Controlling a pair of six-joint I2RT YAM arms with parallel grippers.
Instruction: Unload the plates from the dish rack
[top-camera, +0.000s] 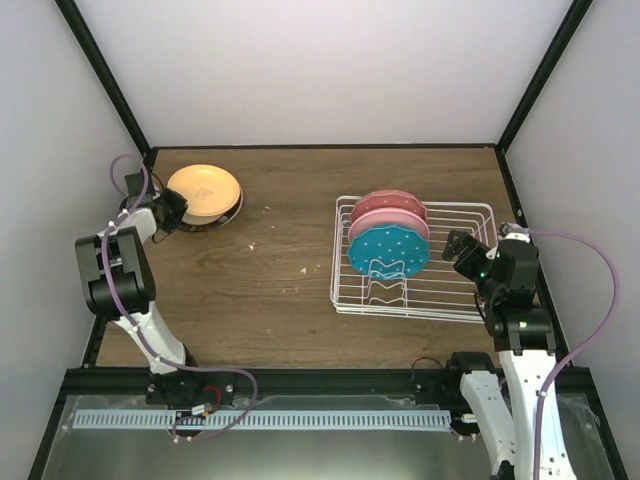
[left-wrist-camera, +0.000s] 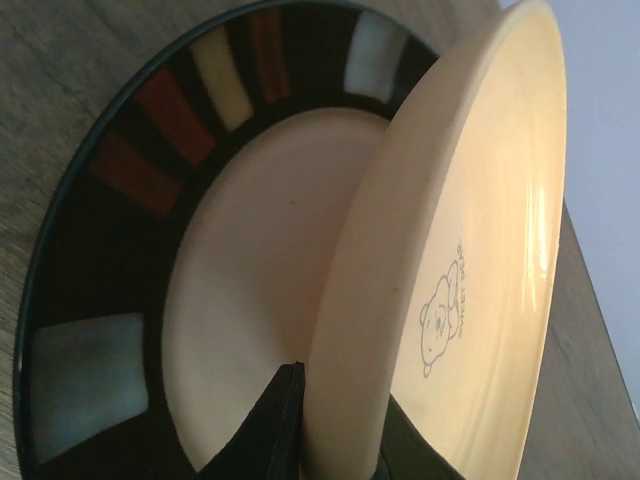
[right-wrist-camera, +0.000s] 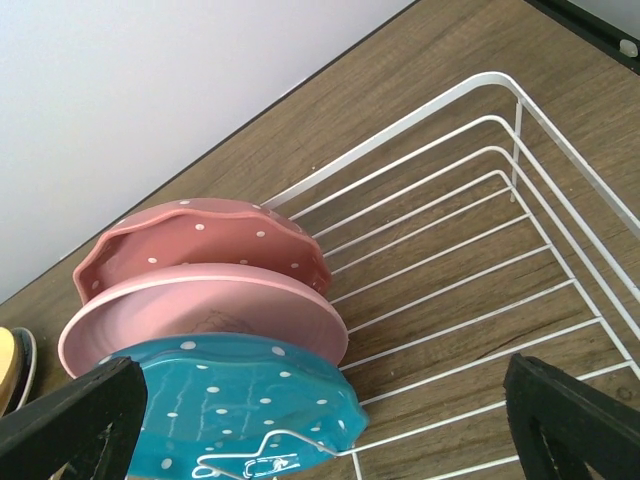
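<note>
At the far left, my left gripper (top-camera: 170, 212) is shut on the rim of a cream-yellow plate (top-camera: 203, 190) with a small bear print (left-wrist-camera: 470, 250). That plate is tilted over a dark-rimmed plate (left-wrist-camera: 130, 200) with a cream centre, which lies on the table. The black fingers (left-wrist-camera: 270, 420) clamp the rim from both sides. Three plates stand upright in the white wire dish rack (top-camera: 460, 215): a teal dotted plate (right-wrist-camera: 240, 400) nearest, a smooth pink plate (right-wrist-camera: 200, 310) behind it, and a scalloped pink dotted plate (right-wrist-camera: 190, 235) at the back. My right gripper (top-camera: 462, 250) is open beside the rack's right end, holding nothing.
The right half of the rack (right-wrist-camera: 500, 150) holds no plates, only bare wires. Black frame posts and pale walls (top-camera: 320, 70) close in the wooden table (top-camera: 280, 260) on three sides.
</note>
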